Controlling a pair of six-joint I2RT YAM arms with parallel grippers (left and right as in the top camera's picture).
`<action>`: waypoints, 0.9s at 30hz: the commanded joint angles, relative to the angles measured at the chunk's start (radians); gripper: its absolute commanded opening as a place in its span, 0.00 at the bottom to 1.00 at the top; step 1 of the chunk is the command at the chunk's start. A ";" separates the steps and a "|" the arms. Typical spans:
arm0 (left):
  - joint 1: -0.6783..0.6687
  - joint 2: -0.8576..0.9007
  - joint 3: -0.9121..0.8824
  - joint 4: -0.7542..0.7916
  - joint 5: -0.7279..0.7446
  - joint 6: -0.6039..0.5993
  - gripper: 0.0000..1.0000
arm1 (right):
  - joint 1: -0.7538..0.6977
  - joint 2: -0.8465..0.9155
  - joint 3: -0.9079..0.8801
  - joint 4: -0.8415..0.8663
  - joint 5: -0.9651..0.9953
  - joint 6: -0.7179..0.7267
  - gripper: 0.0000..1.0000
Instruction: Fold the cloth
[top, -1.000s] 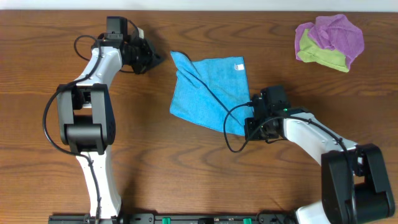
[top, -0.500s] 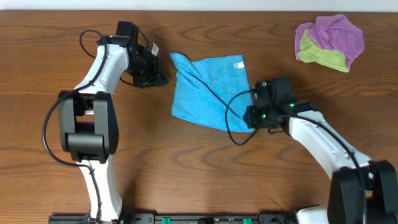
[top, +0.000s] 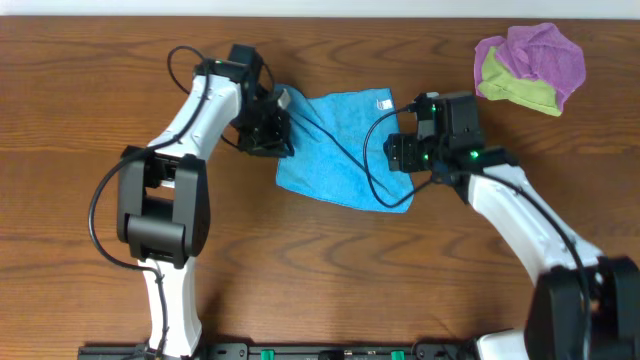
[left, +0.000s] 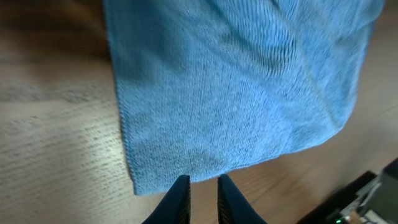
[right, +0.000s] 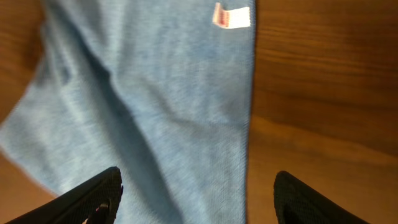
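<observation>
A blue cloth (top: 340, 150) lies spread on the wooden table with a fold ridge running across it and a white tag (top: 384, 105) at its far right corner. My left gripper (top: 278, 135) is at the cloth's left edge. In the left wrist view its fingers (left: 180, 199) stand a narrow gap apart just off the cloth's (left: 236, 93) hem, with bare wood between them. My right gripper (top: 398, 158) hovers over the right edge. In the right wrist view it (right: 199, 193) is wide open, the cloth (right: 155, 93) and its side hem lying between the fingertips; the tag (right: 231, 17) is ahead.
A bundle of purple and green cloths (top: 530, 68) lies at the back right of the table (top: 300, 270). A thin black cable (top: 372, 185) from the right arm trails over the blue cloth.
The left arm has closed in on the cloth, moving right to its left edge; the right moved back along its right edge. Both grippers opened, the right one wide.
</observation>
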 joint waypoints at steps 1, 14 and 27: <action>-0.023 -0.011 0.011 -0.024 -0.064 0.029 0.17 | -0.030 0.098 0.062 0.003 0.022 -0.039 0.78; -0.044 -0.011 -0.109 -0.017 -0.116 0.035 0.16 | -0.051 0.393 0.414 -0.072 0.021 -0.103 0.80; -0.045 -0.011 -0.166 0.018 -0.116 0.034 0.18 | -0.062 0.556 0.522 -0.039 0.023 -0.113 0.79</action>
